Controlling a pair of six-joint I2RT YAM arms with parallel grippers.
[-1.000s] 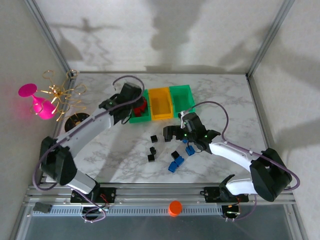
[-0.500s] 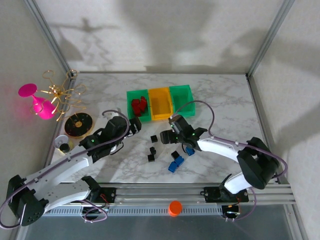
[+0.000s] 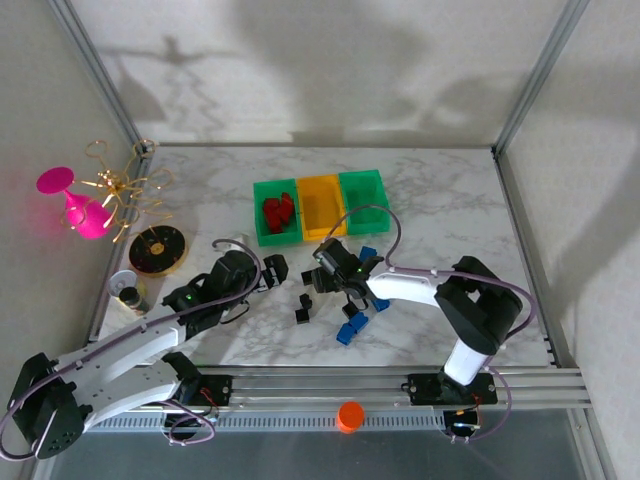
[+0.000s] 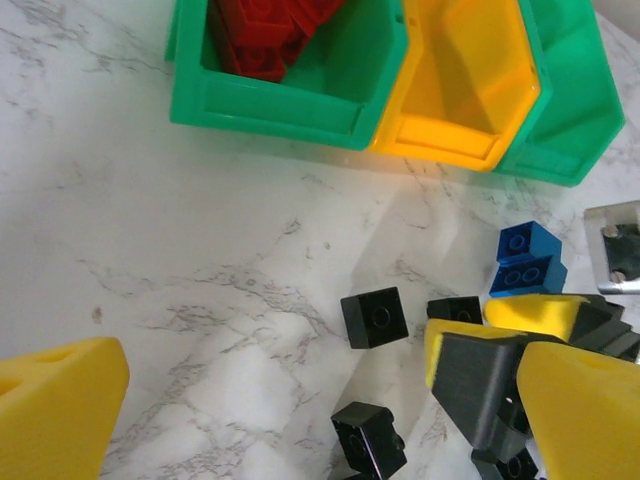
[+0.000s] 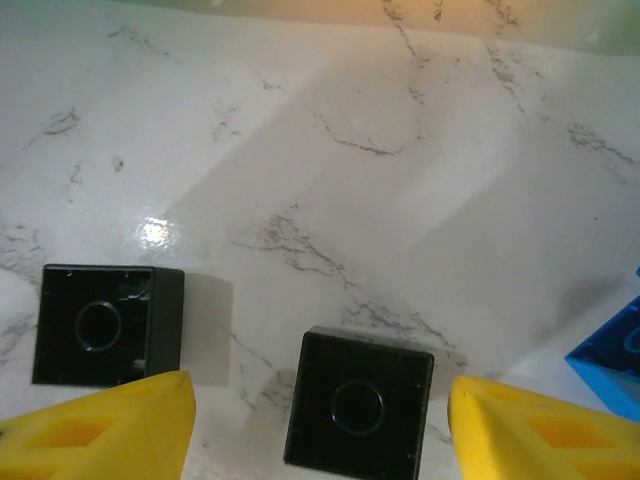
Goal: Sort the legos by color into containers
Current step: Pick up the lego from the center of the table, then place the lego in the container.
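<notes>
Right pincer: right gripper (image 5: 318,402) is down at the marble table top (image 5: 420,150), its yellow fingers (image 5: 110,420) apart on either side of a black brick (image 5: 360,405), with a gap showing on both sides.
Left pincer: left gripper (image 4: 330,395) hangs over the loose bricks with its jaws spread wide and nothing between them; seen from above, it sits just left of the right gripper (image 3: 330,275).
Neighbouring bricks: a second black brick (image 5: 105,325) lies just left of the straddled one, and a blue brick (image 5: 615,365) pokes in at the right edge.
Containers: three bins joined in a row at the back of the table. The left green bin (image 3: 257,225) holds the red bricks (image 3: 278,210), the yellow-orange bin (image 3: 322,205) is in the middle, and the right green bin (image 3: 363,195) is on the end.
Loose legos: black ones (image 3: 303,306) and blue ones (image 3: 350,329) are scattered in front of the bins.
Off to the left: a round black-and-gold dish (image 3: 158,250).
</notes>
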